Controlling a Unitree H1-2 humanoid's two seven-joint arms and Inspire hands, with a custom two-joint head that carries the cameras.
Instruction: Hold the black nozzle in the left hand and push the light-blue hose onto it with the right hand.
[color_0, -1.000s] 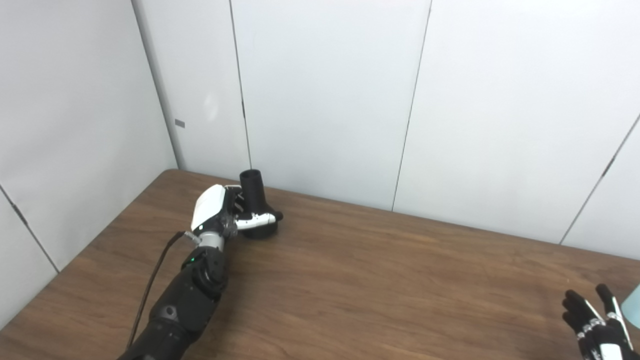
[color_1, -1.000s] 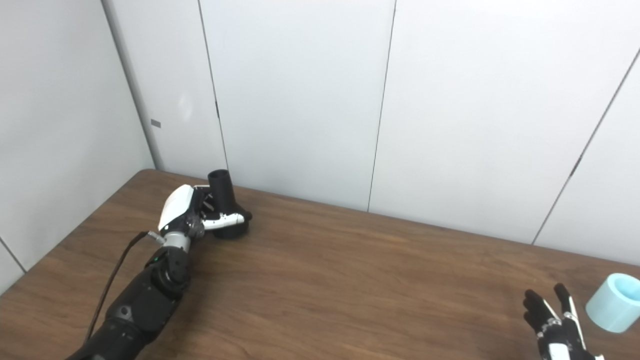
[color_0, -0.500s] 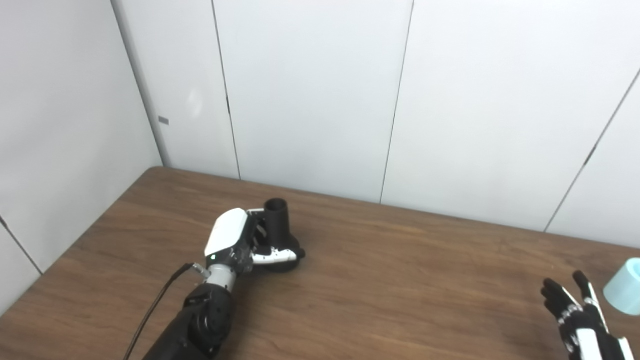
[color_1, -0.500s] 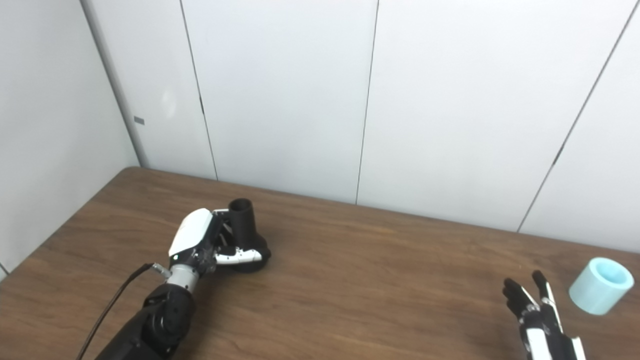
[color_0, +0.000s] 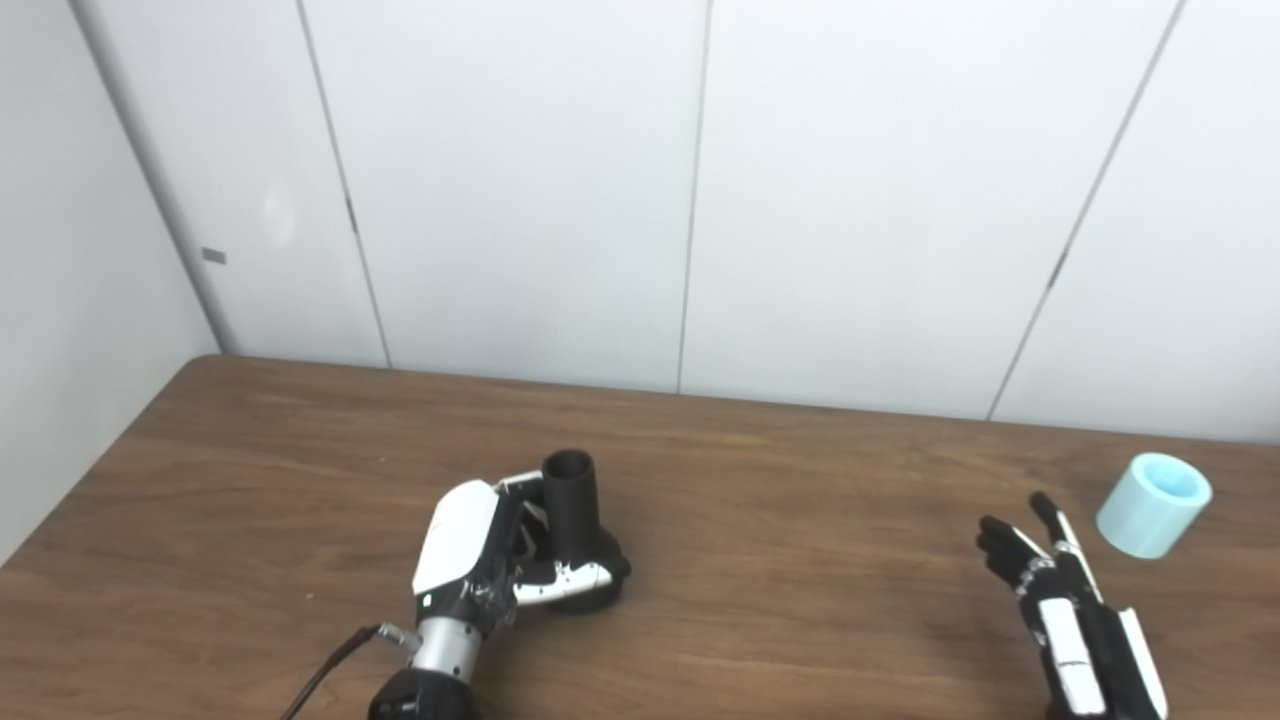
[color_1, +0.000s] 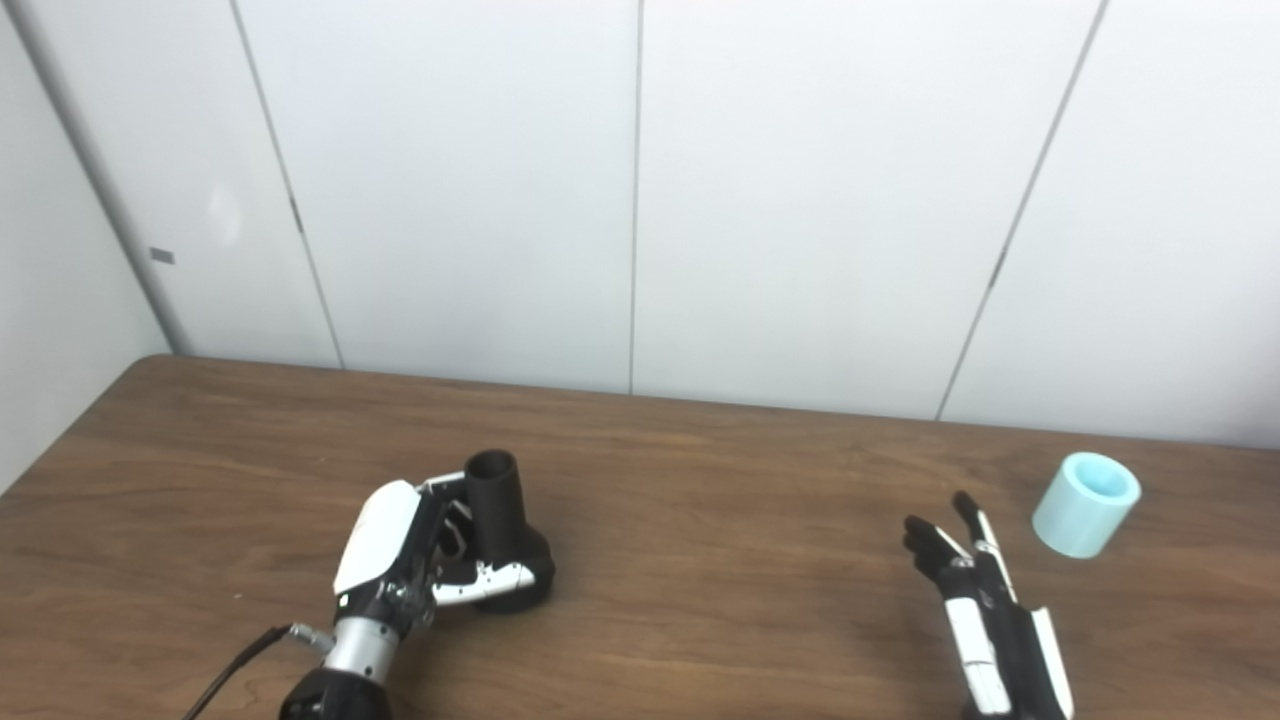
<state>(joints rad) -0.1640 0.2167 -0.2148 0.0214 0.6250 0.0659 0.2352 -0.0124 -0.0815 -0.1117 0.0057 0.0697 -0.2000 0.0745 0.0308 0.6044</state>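
Gripping black nozzle (color_0: 578, 520), left robot hand (color_0: 478, 545)

Both forearms are cut off by the bottom edge.

From where I stand, no writing, label, brand or number can be read anywhere. The small grey tag (color_0: 213, 256) on the wall panel is too small to make out.

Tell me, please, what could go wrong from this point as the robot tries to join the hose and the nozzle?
The right robot hand is open and apart from the light-blue hose; the hose looks tilted, so a clumsy touch might roll it away. The left robot hand grips the black nozzle near its base, so pushing may tip it.
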